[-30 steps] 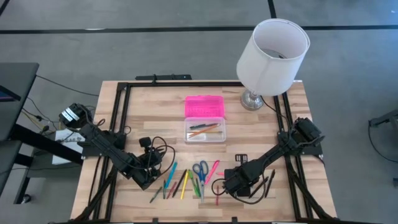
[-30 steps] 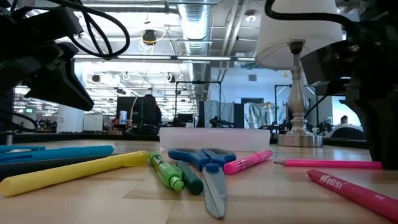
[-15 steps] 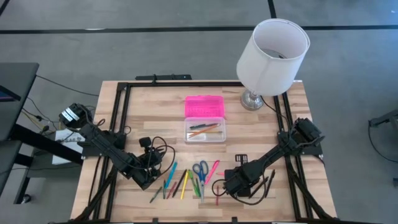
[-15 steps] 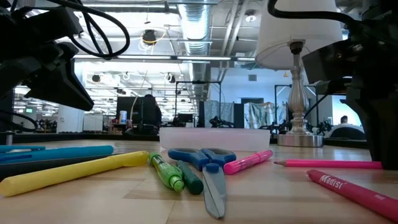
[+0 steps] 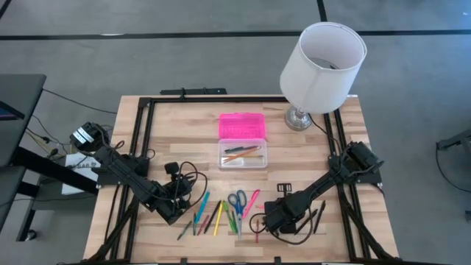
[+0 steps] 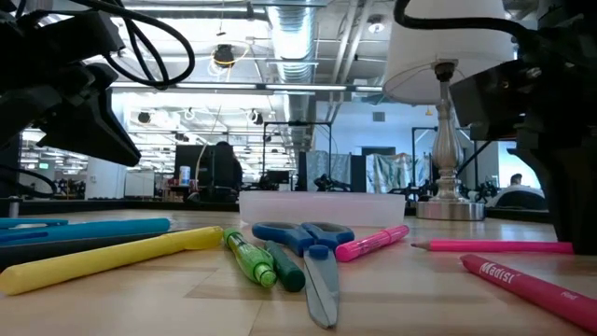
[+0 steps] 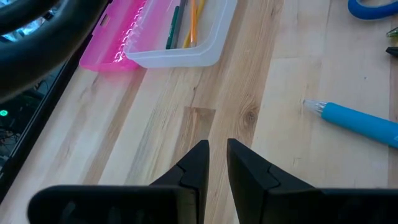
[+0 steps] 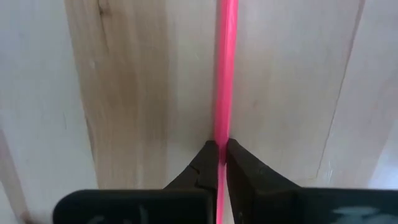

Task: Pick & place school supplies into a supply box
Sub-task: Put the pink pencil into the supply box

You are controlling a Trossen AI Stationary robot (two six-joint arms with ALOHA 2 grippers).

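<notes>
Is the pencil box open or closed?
Open. The supply box's pink lid lies flat behind the clear base, and in the high view a few pencils show inside the base.

Clear supply box (image 5: 242, 156) (pink lid open) holds two pencils; pens and blue scissors (image 5: 237, 200) lie nearby

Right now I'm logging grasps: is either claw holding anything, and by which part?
The right claw is shut on a thin pink pencil, somewhere along its shaft. The left claw holds nothing.
</notes>
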